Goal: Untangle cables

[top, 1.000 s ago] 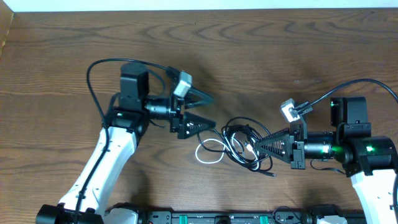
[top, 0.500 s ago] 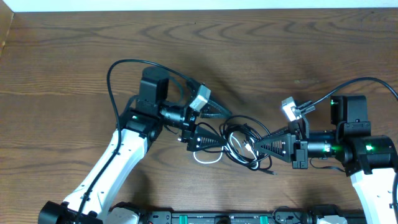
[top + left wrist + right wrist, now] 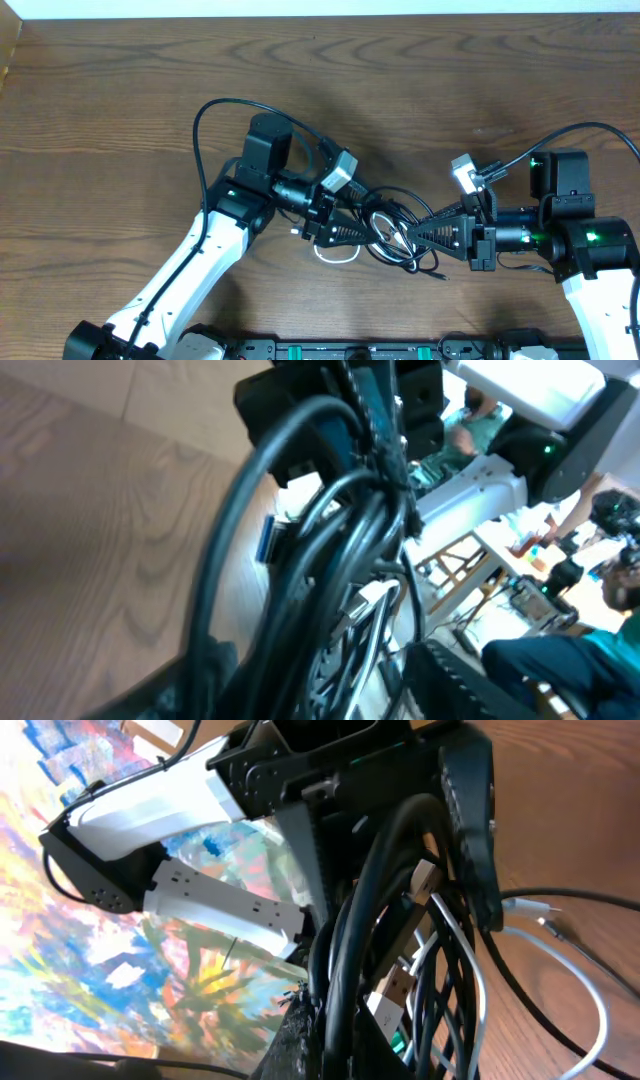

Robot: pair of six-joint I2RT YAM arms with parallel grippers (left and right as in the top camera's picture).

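Overhead, the tabletop (image 3: 120, 100) has broad bare wood toward its far edge and out to the left corner. On the near side a dark rail (image 3: 330, 350) runs along the edge, so there is little room there. The cables (image 3: 392, 225) hang in one knot between the two arms, closer to the near edge than to the far one. The white cable (image 3: 335, 252) loops out of the knot in the air just on the near side of the left arm's tip. A thin black tail (image 3: 438, 277) trails out toward the rail.

The left fingers (image 3: 345, 235) stand partly apart and straddle the left side of the knot, with black strands passing between them. I cannot tell whether they press on those strands or only surround them. The right fingers (image 3: 440, 238) are together in a narrow point, clamped on strands at the right side of the knot.

The left wrist view is close and blurred. It shows the black cables (image 3: 300, 590) as a thick bundle lifted off the wood and gathered at the top, where the right fingers (image 3: 375, 420) pinch them; the overhead view does not show that lift. The right wrist view gives the detail that both other views lack. It shows two pale plug ends (image 3: 425, 880) caught among the black loops, the white cable (image 3: 590, 1010) curving above the wood, and the left fingers (image 3: 470, 830) reaching into the bundle from the far side.
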